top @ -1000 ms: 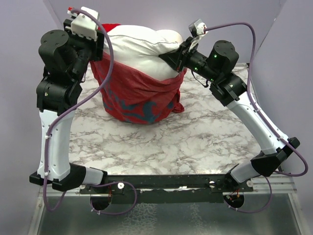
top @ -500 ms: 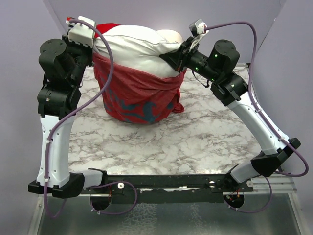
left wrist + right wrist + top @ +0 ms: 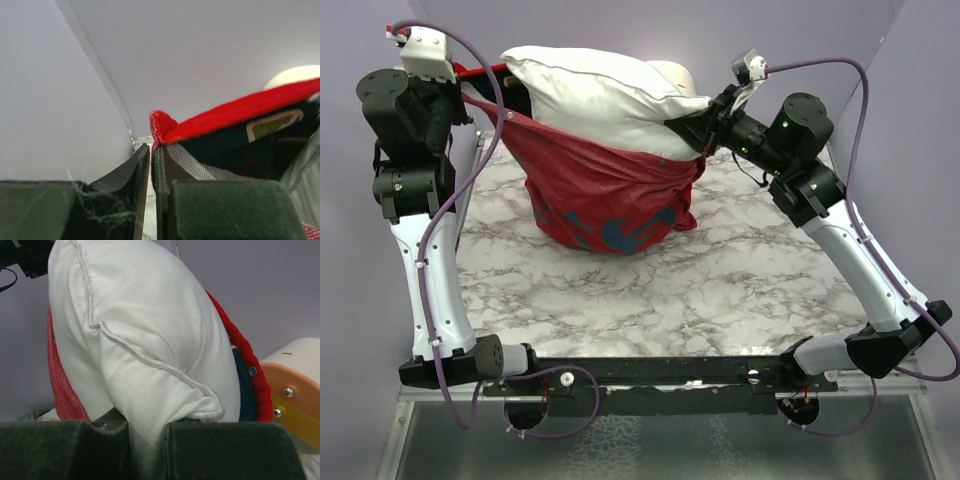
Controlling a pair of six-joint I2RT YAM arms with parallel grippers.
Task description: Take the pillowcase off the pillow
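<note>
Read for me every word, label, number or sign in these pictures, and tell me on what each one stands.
No text can be read in any view.
On the pillowcase: dark teal printed shapes show on the red fabric, too crumpled and blurred to read.
On the pillow: plain white, no label visible.
On the cream-and-orange object: only screws, no writing.

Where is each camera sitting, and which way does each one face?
Top external: above and behind the bases, looking down over the table at the pillow in its pillowcase; left arm and right arm show.
Left wrist: on the left arm, looking up toward the wall; left gripper pinches the pillowcase's rim.
Right wrist: on the right arm, facing left; right gripper clamps the pillow's corner.
Shared: the red pillowcase appears in all three.
</note>
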